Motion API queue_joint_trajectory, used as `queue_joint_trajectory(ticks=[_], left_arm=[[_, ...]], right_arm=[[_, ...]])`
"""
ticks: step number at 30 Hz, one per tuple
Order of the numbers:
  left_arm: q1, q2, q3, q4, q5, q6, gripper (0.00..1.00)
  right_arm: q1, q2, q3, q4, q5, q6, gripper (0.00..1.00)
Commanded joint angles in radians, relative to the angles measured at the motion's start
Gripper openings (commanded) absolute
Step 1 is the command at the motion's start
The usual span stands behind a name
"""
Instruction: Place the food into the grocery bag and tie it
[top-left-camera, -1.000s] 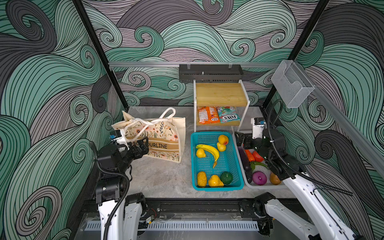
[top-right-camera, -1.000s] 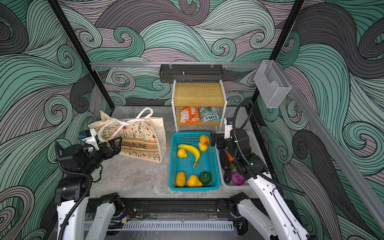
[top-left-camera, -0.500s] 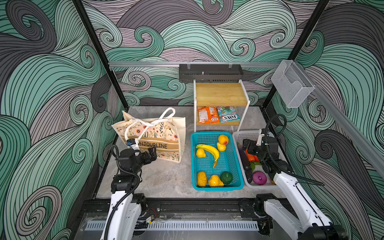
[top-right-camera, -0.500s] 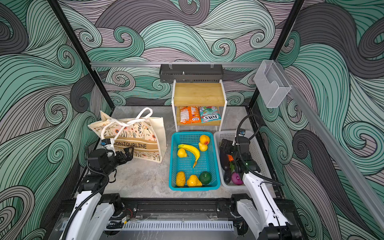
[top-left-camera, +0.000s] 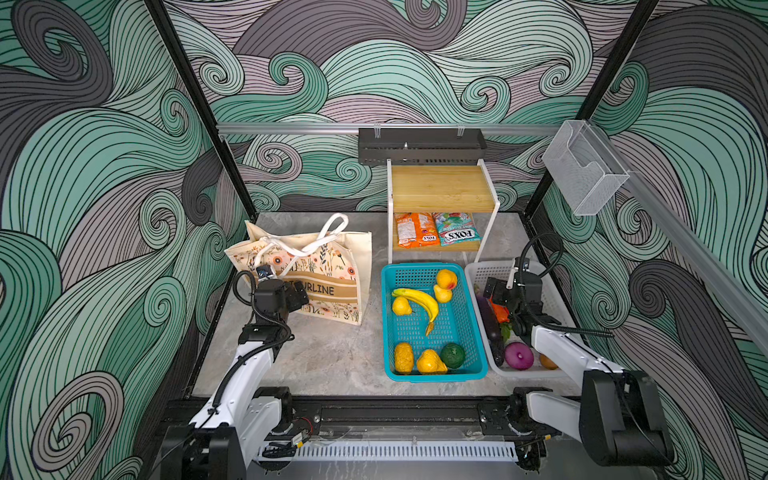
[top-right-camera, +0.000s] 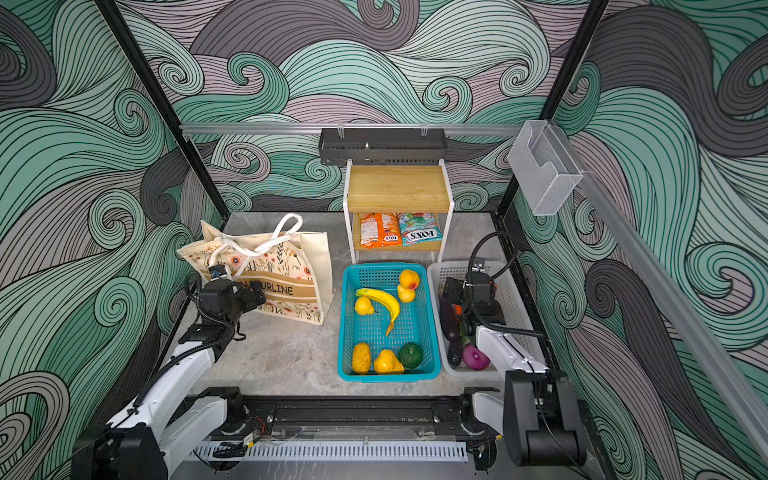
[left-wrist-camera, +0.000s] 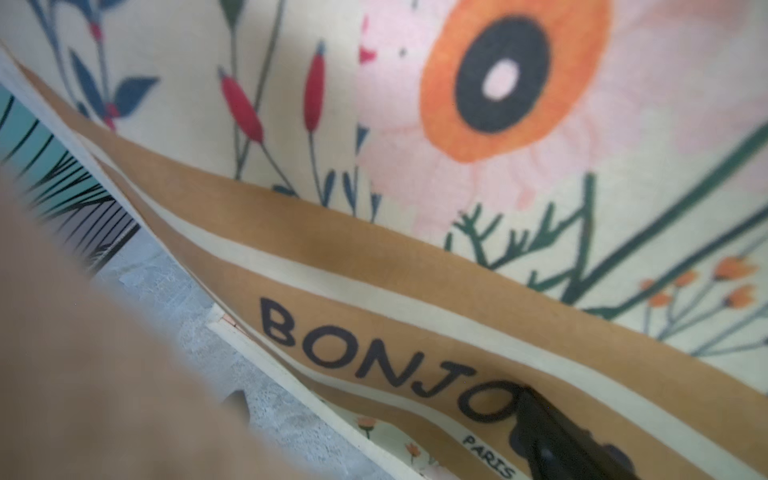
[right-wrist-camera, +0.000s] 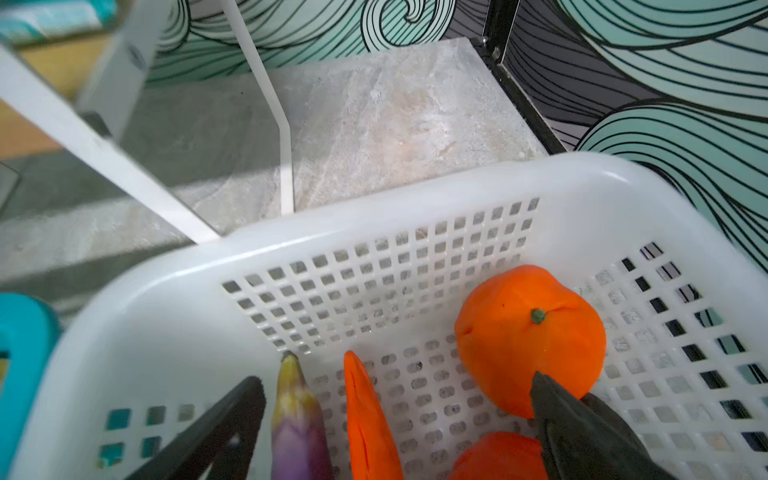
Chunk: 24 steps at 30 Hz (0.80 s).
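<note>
The white basket (right-wrist-camera: 415, 216) lies under the right end effector (right-wrist-camera: 395, 378), whose jaws are spread wide and pinch nothing. Between them lie an eggplant (right-wrist-camera: 297, 415) and a carrot (right-wrist-camera: 370, 415), both lengthwise, tips pointing straight ahead of the end effector toward the basket's far wall. An orange (right-wrist-camera: 528, 336) rests just ahead of one finger (right-wrist-camera: 582, 424). Behind the end effector, in the same basket, a top view shows a purple onion (top-left-camera: 518, 356).

The teal basket (top-left-camera: 388, 332) on its inner side holds a banana (top-left-camera: 419, 301) lying diagonally, several yellow fruits and a dark green one. Two snack packets (top-left-camera: 436, 230) lie flat on the shelf (top-left-camera: 440, 187) beyond.

The grocery bag (top-left-camera: 332, 257) stands upright on the desk (top-left-camera: 332, 353), mouth up, rope handles flopped across the top. Its lettered long face is directly ahead of the left end effector (top-left-camera: 300, 296). That one is also spread and empty, with one dark finger (left-wrist-camera: 552, 432) close against the tan band; whether it touches is unclear. The bag's inside is hidden.
</note>
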Motion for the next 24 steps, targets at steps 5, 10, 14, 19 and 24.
queue_joint_trajectory(ticks=[5,10,14,19,24], left_arm=[[0.003,0.185,-0.044,0.314,-0.065,0.084,0.99],[0.012,0.289,-0.050,0.475,-0.003,0.136,0.99],[0.027,0.345,-0.010,0.489,0.039,0.186,0.99],[0.086,0.425,-0.004,0.574,0.141,0.198,0.99],[0.107,0.490,0.020,0.582,0.195,0.195,0.99]], right_arm=[[-0.002,0.052,-0.050,0.370,0.012,-0.061,0.99],[-0.002,0.107,-0.010,0.353,-0.036,-0.074,1.00],[-0.001,0.170,-0.023,0.415,-0.073,-0.090,1.00],[0.001,0.258,-0.046,0.524,-0.064,-0.089,1.00],[0.003,0.338,-0.078,0.659,-0.085,-0.101,1.00]])
